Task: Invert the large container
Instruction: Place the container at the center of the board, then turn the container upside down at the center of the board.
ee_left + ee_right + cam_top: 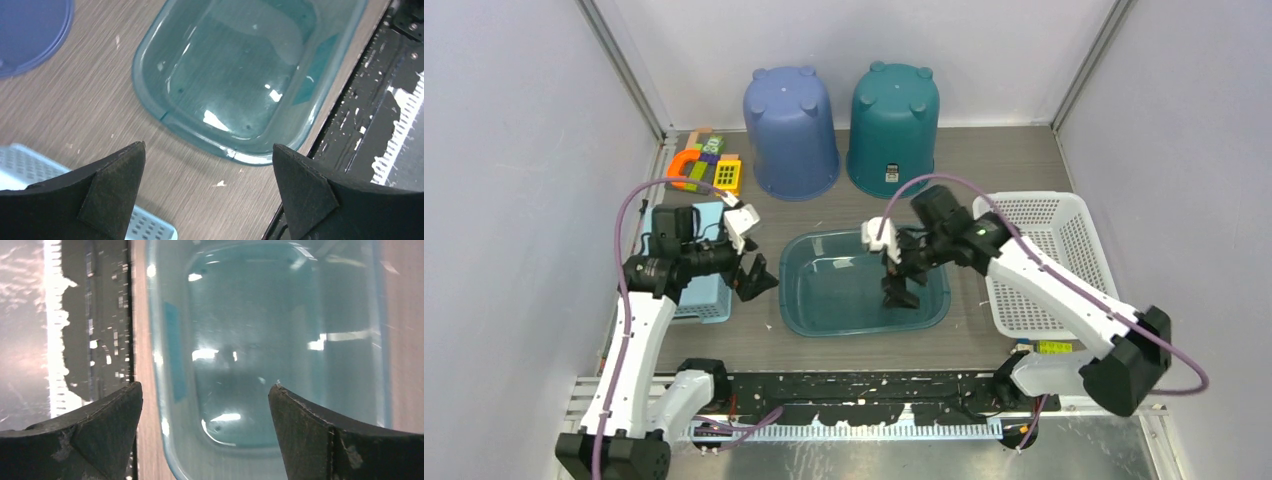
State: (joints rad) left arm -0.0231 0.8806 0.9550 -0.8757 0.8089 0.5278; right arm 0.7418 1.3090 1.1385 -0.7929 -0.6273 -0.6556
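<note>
No words or numbers can be read here. The dark green bucket (pixel 892 120) has a small white label (pixel 891 173) near its bottom edge, and the dark marks on it are too tiny to read. The clear blue-green container (pixel 834 290) has a plain blue sticker (pixel 316 70) on one long wall, with no letters showing. A little yellow-green toy block sits near the white basket (pixel 1074 240). Any print on it is too small to make out.

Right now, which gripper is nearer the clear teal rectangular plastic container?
Right. The right gripper hangs over the right half of the container; the left gripper sits just off its left rim.
</note>
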